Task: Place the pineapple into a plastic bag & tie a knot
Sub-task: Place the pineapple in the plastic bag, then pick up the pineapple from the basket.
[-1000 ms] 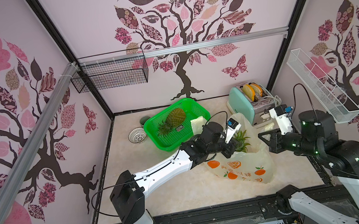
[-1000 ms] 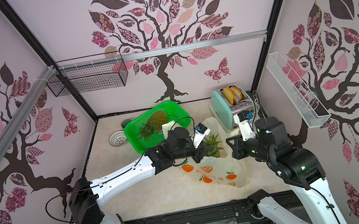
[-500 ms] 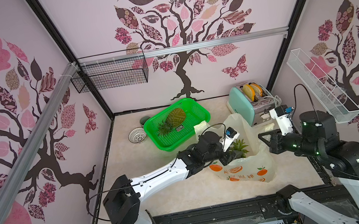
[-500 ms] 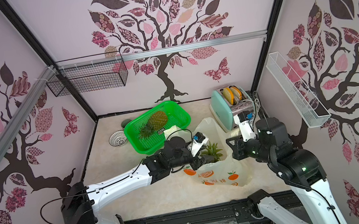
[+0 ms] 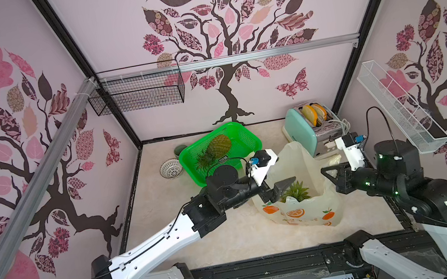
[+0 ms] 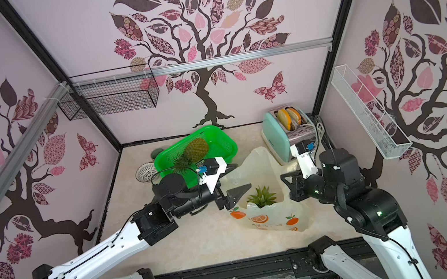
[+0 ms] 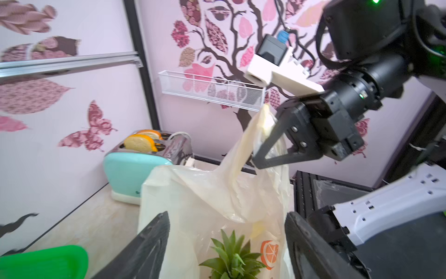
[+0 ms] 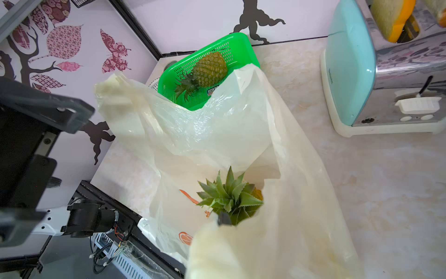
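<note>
The left claw (image 7: 228, 213) gapes wide at the mouth of the bag (image 5: 304, 215), gripping nothing. The right claw (image 7: 268, 149) is clamped on one bag handle (image 7: 251, 135), holding it up. The pineapple (image 5: 297, 192) stands inside the bag (only its crown shows); a second pineapple (image 5: 219, 146) lies in the basket (image 5: 243, 140) behind.

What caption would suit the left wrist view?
Open left pincer near the pineapple in the bag held by the right pincer.
</note>
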`<state>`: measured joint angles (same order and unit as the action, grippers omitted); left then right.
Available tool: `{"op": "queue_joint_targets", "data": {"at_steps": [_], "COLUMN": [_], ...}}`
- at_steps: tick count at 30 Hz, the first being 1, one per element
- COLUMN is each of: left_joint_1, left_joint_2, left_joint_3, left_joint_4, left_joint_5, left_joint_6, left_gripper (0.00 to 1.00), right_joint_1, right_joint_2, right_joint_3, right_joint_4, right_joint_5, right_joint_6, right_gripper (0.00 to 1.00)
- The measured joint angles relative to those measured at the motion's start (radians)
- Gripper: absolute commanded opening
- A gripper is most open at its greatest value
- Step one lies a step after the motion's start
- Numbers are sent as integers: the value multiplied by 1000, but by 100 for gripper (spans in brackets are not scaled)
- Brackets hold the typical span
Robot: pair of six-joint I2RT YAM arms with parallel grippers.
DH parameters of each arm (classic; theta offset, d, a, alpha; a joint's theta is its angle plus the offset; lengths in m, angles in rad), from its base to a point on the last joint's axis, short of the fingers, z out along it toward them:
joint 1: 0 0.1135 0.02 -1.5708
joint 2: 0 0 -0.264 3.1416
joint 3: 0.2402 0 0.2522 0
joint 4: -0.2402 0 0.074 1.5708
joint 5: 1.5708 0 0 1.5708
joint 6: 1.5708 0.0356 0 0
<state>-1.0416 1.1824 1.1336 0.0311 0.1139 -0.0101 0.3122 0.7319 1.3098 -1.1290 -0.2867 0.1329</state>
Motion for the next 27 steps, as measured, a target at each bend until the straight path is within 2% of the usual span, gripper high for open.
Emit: {"op": "queue_joint_targets", "data": {"at_steps": [6, 10, 13, 17, 22, 27], "left_joint_1": [24, 145, 247, 347, 488, 600], "left_joint_2": [-26, -41, -44, -39, -13, 100], "left_joint_3": [137, 174, 175, 174, 158, 134], "left_joint_4": [-206, -357, -461, -549, -577, -586], "left_joint_5": [-298, -441, -503, -509, -435, -369], "left_joint_6": [-114, -237, -309, -373, -483, -651], "left_gripper": [80, 80, 80, 82, 83, 85], "right_joint_1": [0, 0, 0, 0, 0, 0], "right_joint_2": [-16, -21, -21, -22, -26, -26], "right_joint_3": [-6, -17, -22, -23, -23, -23], "right_joint_4": [15, 18, 19, 19, 18, 17], "right_joint_5": [-11, -18, -21, -21, -21, -21], "right_joint_6": [-5, -8, -8, -11, -11, -12], "right_gripper": [0, 0, 0, 0, 0, 0]}}
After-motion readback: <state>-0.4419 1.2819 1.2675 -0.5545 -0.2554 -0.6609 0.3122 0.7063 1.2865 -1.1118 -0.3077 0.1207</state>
